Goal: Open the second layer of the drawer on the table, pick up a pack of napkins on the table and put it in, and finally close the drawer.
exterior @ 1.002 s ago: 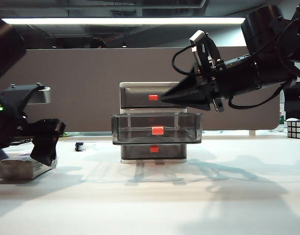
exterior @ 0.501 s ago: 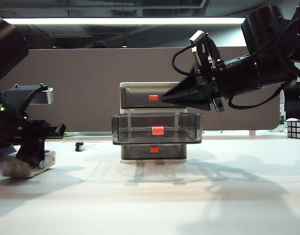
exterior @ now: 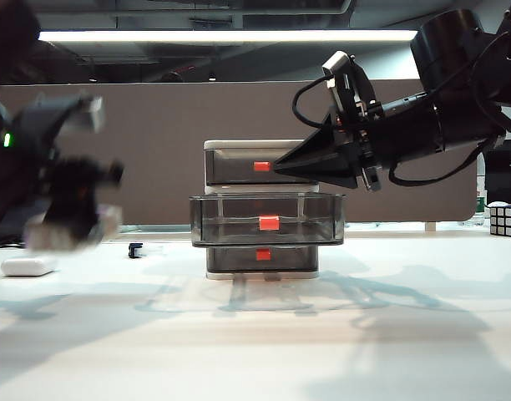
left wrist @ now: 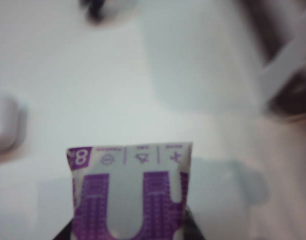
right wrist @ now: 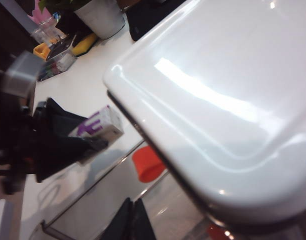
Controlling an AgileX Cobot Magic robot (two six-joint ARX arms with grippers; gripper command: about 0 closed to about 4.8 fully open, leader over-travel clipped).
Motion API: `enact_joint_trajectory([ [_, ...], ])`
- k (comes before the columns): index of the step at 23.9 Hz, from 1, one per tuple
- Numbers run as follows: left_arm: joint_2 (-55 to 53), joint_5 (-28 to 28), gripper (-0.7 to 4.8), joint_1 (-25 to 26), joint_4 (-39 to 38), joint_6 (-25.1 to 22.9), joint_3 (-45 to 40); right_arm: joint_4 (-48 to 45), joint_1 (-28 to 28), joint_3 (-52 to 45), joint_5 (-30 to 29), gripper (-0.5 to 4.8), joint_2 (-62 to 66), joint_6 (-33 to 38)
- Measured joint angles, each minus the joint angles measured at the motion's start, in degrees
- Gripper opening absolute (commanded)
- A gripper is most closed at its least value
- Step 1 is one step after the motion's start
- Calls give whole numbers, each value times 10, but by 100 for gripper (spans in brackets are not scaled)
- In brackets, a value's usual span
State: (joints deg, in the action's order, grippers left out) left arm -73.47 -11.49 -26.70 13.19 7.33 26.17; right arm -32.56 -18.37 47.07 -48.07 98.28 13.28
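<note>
1. The drawer (exterior: 261, 159) had a white frame, smoky grey translucent trays and red handles.
2. The pack of napkins (left wrist: 129, 192) was beige-white with purple print.
3. The table (exterior: 255, 334) was plain white.
4. Both grippers were black.

Backdrop: you face a grey-brown partition screen (exterior: 155, 150) from 9 to 3 o'clock.
Light: a fluorescent strip (exterior: 230, 36) glows at 12 o'clock.
</note>
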Motion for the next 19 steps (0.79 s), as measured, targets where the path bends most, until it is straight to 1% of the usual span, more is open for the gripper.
enact_joint_trajectory([
  [1,18,2,173,-8,3,-1,0,-1,0,0,-4,-5,0,0],
  [3,59,35,173,-30,-7,0,12,-10,0,-1,-35,-5,-9,4],
  [5,63,70,173,-43,-13,0,36,-10,0,-1,-41,-5,-20,5],
  [7,61,94,173,-58,-11,0,57,-12,0,-1,-41,-5,-34,6],
  [8,57,99,172,-79,-12,-1,77,-12,0,-1,-42,-5,-50,6],
  [9,45,99,166,-98,-13,-6,100,-12,2,-1,-41,-5,-65,6],
  [10,36,99,149,-110,-12,-10,114,-12,5,-1,-42,-5,-74,6],
  [11,26,99,144,-119,-10,-12,126,-12,6,-1,-40,-4,-82,6],
  [19,-106,102,147,-160,-15,-24,201,-11,16,0,-30,-4,-131,6],
])
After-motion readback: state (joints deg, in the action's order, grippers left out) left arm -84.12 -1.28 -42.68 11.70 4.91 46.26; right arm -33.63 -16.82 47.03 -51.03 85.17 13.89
